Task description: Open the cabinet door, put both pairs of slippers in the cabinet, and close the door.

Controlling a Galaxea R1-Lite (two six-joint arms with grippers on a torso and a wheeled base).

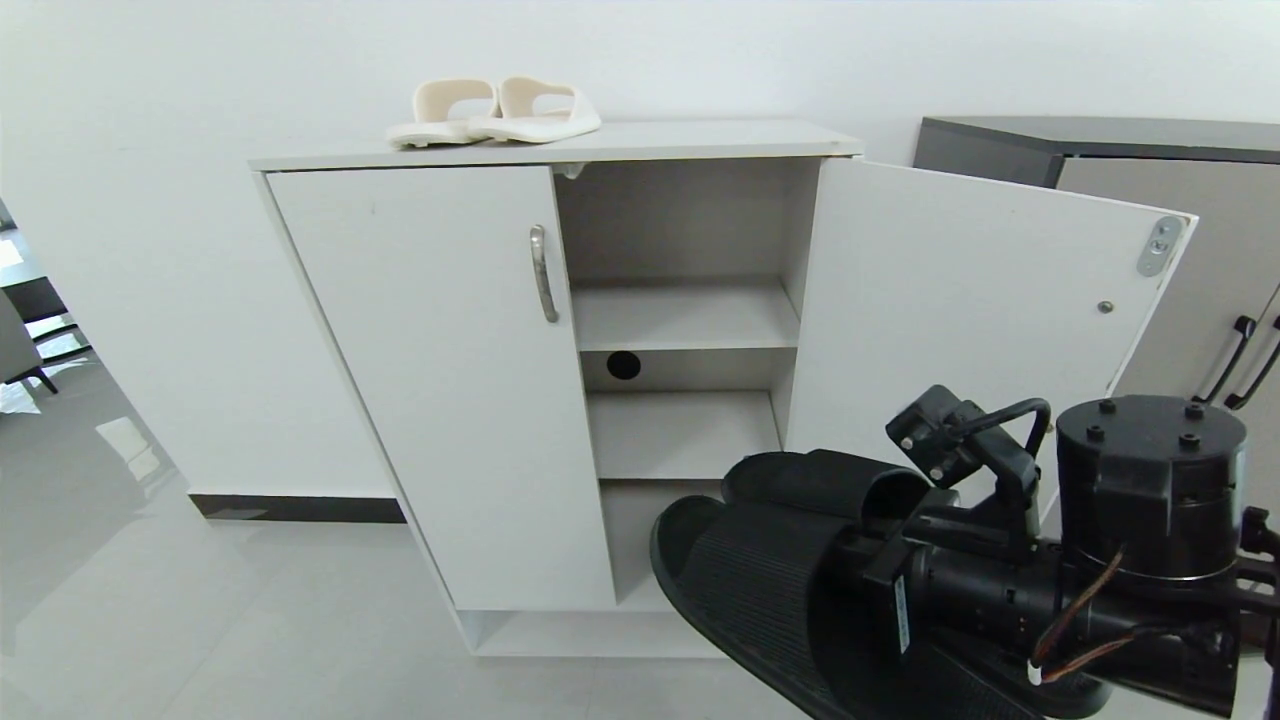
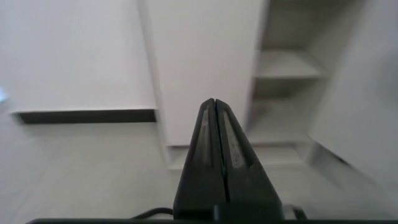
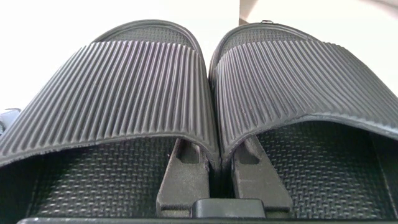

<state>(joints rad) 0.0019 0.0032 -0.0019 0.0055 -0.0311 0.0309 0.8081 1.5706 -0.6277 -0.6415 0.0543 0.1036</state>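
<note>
Left claw (image 2: 214, 103): pressed together with nothing in it, hanging low in front of the cabinet (image 1: 300, 165). You can't take anything with it until it spreads.
Cream slippers (image 1: 495, 112): side by side on the cabinet top, right at its front edge. A clumsy reach could nudge them off onto the floor.
Left door (image 1: 440, 380): shut, its handle (image 1: 543, 273) beside the gap. You have only the right half to aim into, and a slipper swung wide would likely strike this door's edge.
Shelves (image 1: 685, 315): bare and stacked close together. Come in tilted and a toe could catch a shelf lip.
Right door (image 1: 960, 300): swung open, near your right arm. Bump it and it may swing into your path.
Black slippers (image 1: 790, 560): in the air, low in front of the open half, toes toward the cabinet and outside it.
Right claw (image 3: 214, 158): one finger inside each slipper, pinching their inner walls together. It's a thin hold on soft straps, so a jerk or a snag could peel one slipper loose.
</note>
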